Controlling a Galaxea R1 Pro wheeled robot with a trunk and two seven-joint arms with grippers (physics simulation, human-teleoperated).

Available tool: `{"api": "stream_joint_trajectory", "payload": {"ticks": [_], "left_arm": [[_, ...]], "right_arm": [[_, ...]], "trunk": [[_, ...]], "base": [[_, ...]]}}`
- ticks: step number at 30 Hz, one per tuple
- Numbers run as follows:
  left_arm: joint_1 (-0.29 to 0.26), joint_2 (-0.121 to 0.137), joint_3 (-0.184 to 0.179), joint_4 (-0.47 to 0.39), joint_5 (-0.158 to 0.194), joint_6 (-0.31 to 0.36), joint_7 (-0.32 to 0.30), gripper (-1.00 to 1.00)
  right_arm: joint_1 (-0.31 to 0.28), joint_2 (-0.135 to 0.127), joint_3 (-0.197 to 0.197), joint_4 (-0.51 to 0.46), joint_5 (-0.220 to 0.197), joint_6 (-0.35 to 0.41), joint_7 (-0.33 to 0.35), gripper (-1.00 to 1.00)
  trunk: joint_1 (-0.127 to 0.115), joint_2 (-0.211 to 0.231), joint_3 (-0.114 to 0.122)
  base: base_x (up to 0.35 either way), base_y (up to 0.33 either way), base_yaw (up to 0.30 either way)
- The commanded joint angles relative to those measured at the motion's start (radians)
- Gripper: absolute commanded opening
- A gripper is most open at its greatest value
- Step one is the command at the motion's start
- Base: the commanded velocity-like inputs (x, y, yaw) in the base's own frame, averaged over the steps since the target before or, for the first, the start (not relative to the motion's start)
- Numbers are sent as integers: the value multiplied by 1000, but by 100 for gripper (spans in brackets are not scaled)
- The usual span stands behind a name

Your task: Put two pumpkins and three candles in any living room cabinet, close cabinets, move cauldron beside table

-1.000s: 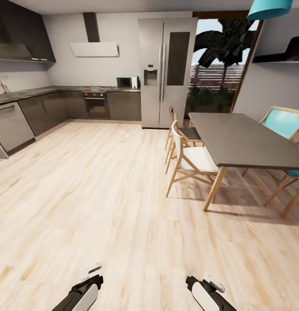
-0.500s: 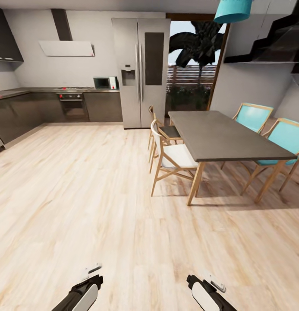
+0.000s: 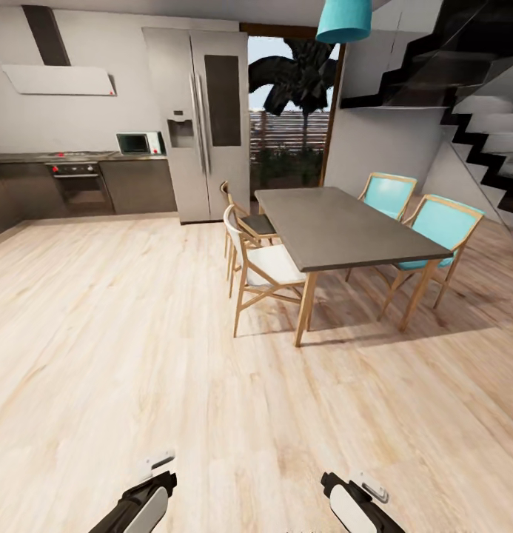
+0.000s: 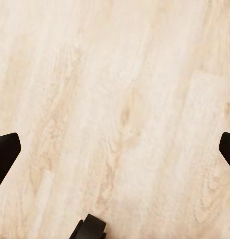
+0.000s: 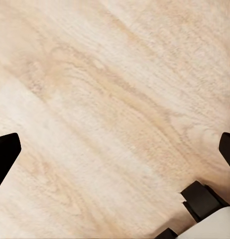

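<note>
Wrist views showed both claws, left gripper [image 4: 115, 149] and right gripper [image 5: 115, 149], spread wide (holding nothing) above the pale wooden plank floor [image 3: 138, 355].

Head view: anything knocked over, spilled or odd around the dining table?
Nothing stands out. The dining table top is bare, the four chairs stand upright at its sides, and the wood floor shows no spill. Both wrist views show open grippers, left and right, over plain floor, holding nothing.
</note>
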Motion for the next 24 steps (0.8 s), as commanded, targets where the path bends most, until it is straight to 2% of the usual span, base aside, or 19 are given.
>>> {"api": "stream_joint_trajectory", "payload": {"ticks": [1, 24], "left_arm": [[-1, 2, -6, 1, 4, 4, 8, 100], [-1, 2, -8, 8, 4, 3, 7, 100]], "right_arm": [[-1, -1, 4, -1, -1, 6, -7, 100], [-1, -1, 4, 10, -3, -14, -9, 100]], "trunk": [[0, -1, -1], [0, -1, -1]], "base": [[0, 0, -285], [0, 0, -285]]}}
